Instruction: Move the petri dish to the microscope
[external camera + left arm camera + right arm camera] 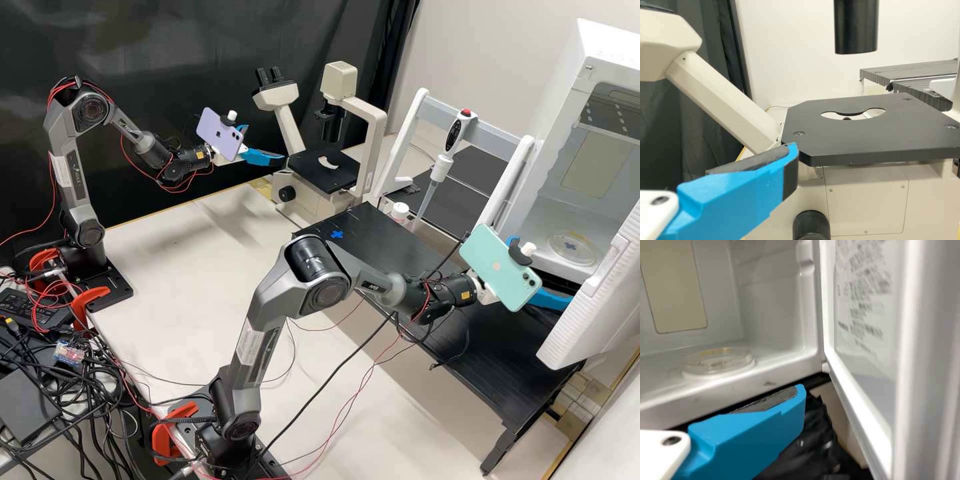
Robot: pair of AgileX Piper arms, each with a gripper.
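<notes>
The clear petri dish (571, 244) lies on the floor of the open white chamber; in the right wrist view the dish (720, 360) rests on a low white disc. My right gripper (545, 268) stands open between chamber and door, and in its wrist view a blue finger of the gripper (752, 432) is below and outside the chamber's front lip. The microscope (323, 167) has a bare black stage; the stage (865, 132) shows its round opening. Beside it is my left gripper (265, 142), open and holding nothing; one finger of this gripper (740, 192) shows before the stage's edge.
The chamber door (593, 307) is swung open, close to the right gripper; its inner frame (860, 415) rises beside the chamber opening. A black raised shelf (400, 257) carries a blue cross mark. A pipette (447, 150) and a white-capped bottle (400, 212) stand behind.
</notes>
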